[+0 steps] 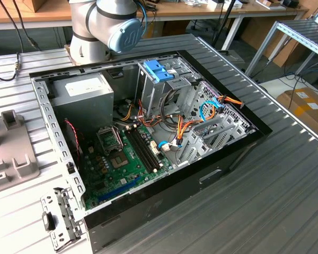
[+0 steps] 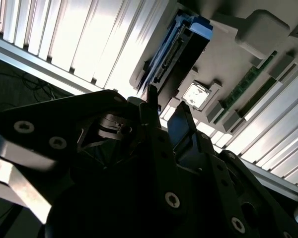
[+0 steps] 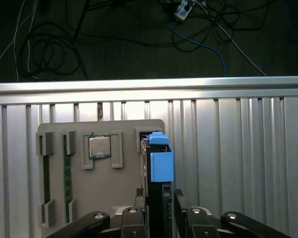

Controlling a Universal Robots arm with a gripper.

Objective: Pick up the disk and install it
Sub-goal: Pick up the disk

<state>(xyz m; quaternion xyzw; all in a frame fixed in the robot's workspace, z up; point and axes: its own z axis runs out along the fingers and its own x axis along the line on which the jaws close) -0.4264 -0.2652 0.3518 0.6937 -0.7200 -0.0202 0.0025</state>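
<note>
Nearest the wrist cameras, we see the gripper with its black fingers parted and holding nothing, the gap between them lined up with the disk. The disk stands on edge in a slot of a grey holder tray, just beside a processor chip, with a memory stick farther across the tray. In the exterior view, an open computer case lies on the ribbed metal table, with its blue-latched drive cage at the far side near the arm's base.
</note>
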